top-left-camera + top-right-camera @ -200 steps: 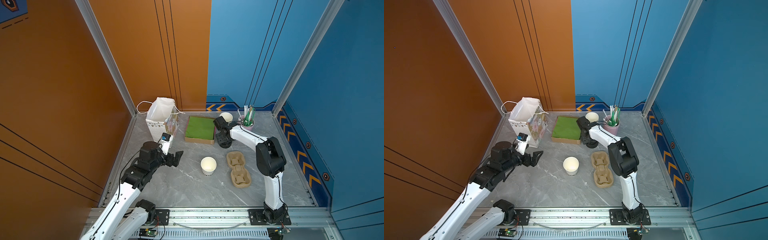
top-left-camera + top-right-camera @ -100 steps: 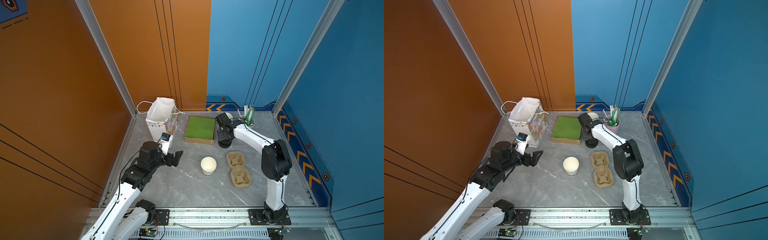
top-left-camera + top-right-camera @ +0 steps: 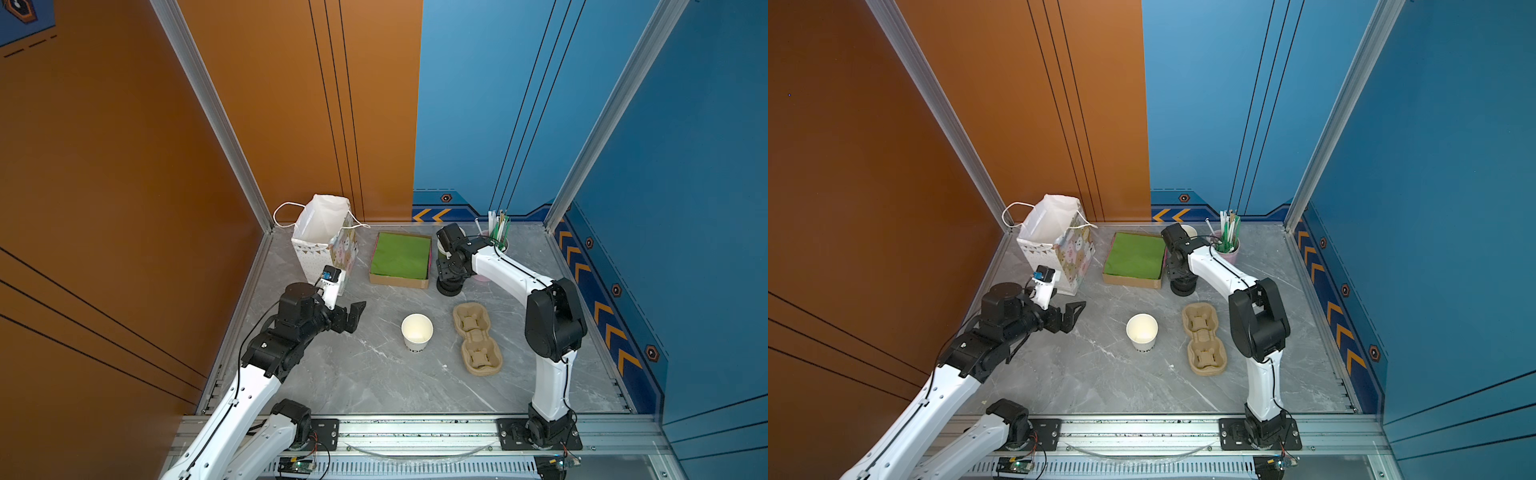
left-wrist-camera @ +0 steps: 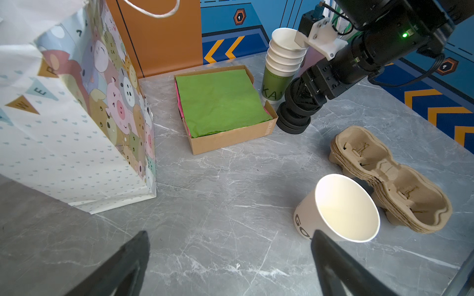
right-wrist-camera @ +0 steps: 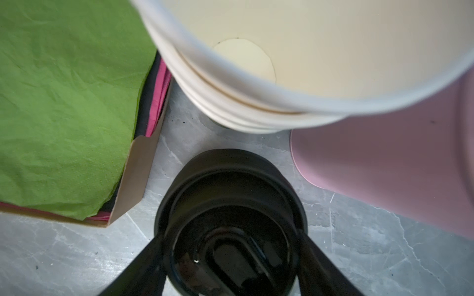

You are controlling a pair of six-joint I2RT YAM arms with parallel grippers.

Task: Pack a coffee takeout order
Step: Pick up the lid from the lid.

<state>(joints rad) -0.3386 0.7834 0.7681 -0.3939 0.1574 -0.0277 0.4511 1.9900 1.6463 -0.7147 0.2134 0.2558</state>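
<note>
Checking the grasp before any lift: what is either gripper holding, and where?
Left gripper is open and empty. Right gripper straddles the top black lid at opposite edges of its rim; whether it actually grips cannot be told.

Inspection findings: white patterned paper gift bag stands upright, upper left of the grey marble table. Beige moulded-pulp two-cup carrier lies right of centre. Pink tin of straws stands at the upper right.

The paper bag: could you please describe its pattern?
The paper bag has cartoon animals on one side, dots and bunting on another; best in left wrist view.
</note>
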